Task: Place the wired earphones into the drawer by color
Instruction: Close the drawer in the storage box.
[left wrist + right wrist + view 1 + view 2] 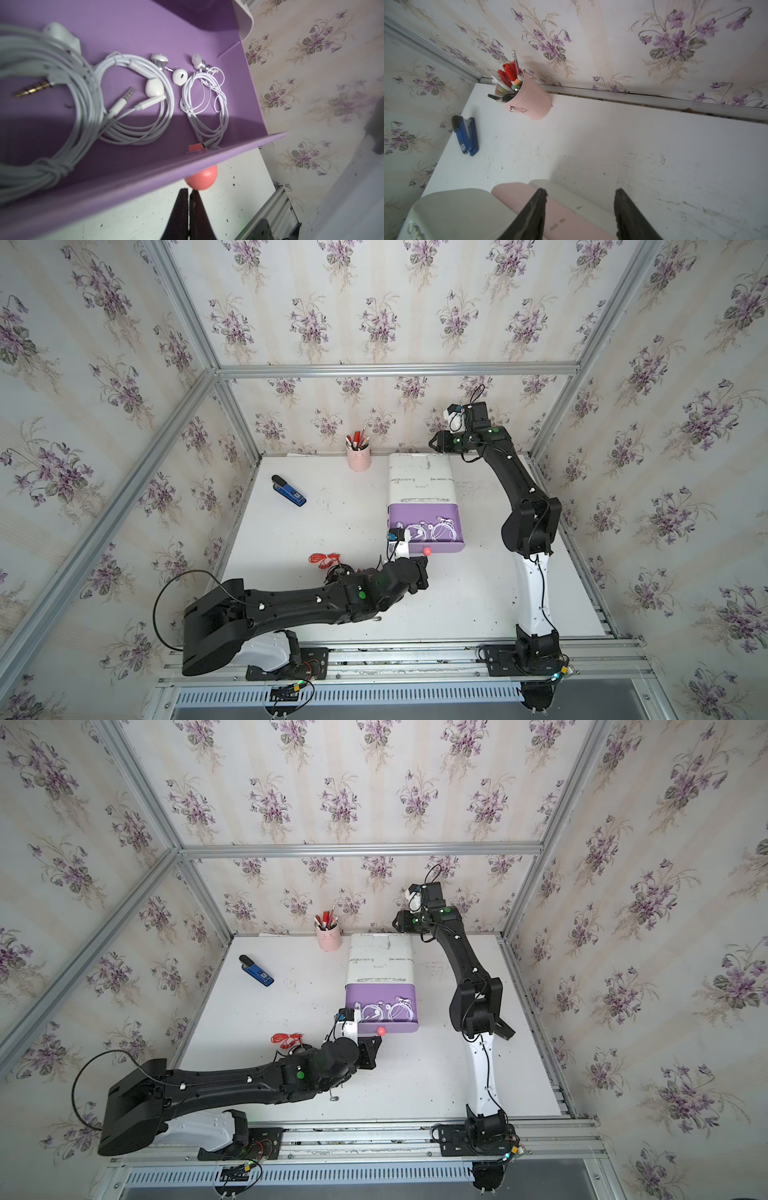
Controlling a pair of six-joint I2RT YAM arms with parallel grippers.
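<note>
My left pincer [189,190], shut and empty, sits just before the drawer knob [201,178]; right pincer [580,190] stands apart, empty; red earphones [324,561] look light and floppy; I'd pinch the coil's bunched middle.

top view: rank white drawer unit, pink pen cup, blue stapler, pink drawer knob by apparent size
1. white drawer unit
2. blue stapler and pink pen cup, about alike
3. pink drawer knob
</note>
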